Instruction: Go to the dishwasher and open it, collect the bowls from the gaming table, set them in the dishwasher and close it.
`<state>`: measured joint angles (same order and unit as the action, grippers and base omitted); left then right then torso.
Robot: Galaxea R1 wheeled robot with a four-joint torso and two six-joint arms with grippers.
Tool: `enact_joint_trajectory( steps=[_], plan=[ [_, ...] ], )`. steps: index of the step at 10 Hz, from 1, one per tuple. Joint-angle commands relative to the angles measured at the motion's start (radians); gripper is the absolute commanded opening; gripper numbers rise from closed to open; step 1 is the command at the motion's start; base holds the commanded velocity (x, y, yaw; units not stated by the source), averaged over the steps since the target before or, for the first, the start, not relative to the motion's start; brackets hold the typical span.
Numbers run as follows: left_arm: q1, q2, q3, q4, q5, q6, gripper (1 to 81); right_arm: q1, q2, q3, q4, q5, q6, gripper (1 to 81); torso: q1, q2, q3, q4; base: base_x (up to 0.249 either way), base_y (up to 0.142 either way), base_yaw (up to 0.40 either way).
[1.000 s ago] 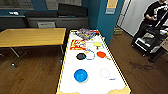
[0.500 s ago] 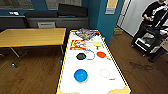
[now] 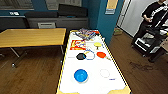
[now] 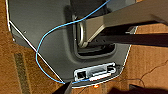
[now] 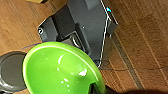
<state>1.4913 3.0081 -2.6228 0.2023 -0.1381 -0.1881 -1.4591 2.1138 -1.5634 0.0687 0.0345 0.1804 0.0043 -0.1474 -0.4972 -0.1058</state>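
Green bowl (image 5: pixel 62 68) close under right wrist cam, over wood floor; looks held at rim, grip itself not visible, so can't tell. Left gripper: can't tell. Gaming table (image 3: pixel 117 86) ahead: blue bowl (image 3: pixel 80 75) nr near end, black bowl (image 3: pixel 80 56) mid, yellow bowl (image 3: pixel 97 44) and red-orange bowl (image 3: pixel 101 54) twd right edge. Prob light, stiff, slick plastic; pinch at rim.

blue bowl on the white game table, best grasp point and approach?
Pinch the rim of the blue bowl on its near side, coming from above. It sits upright and open, so a finger probably fits inside the wall. It stands alone at the near end of the gaming table, apart from the black bowl. The green bowl fills the right wrist view.
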Motion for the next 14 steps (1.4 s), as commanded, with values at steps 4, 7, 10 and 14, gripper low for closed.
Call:
enact_joint_trajectory(
  steps=[4,7,10,14],
  plan=[
    [-0.034,-0.437,0.63,-0.003,0.058,-0.027,81.1,-0.125,0.149,-0.268,0.036,0.136,-0.085,1.0,0.0,0.0,0.0,0.0,0.0,0.0,0.0],
    [-0.088,-0.609,0.836,-0.003,0.058,-0.044,81.1,-0.117,0.183,-0.299,0.034,0.145,-0.085,1.0,0.0,0.0,0.0,0.0,0.0,0.0,0.0],
    [-0.153,-0.725,0.964,-0.004,0.06,-0.063,81.1,-0.125,0.237,-0.343,0.029,0.147,-0.09,1.0,0.0,0.0,0.001,0.0,0.0,0.0,0.0],
    [-0.272,-0.951,1.216,-0.001,0.058,-0.152,81.1,-0.12,0.258,-0.351,0.014,0.15,-0.091,1.0,0.0,0.0,0.001,0.0,0.0,0.0,0.0]
  ],
)
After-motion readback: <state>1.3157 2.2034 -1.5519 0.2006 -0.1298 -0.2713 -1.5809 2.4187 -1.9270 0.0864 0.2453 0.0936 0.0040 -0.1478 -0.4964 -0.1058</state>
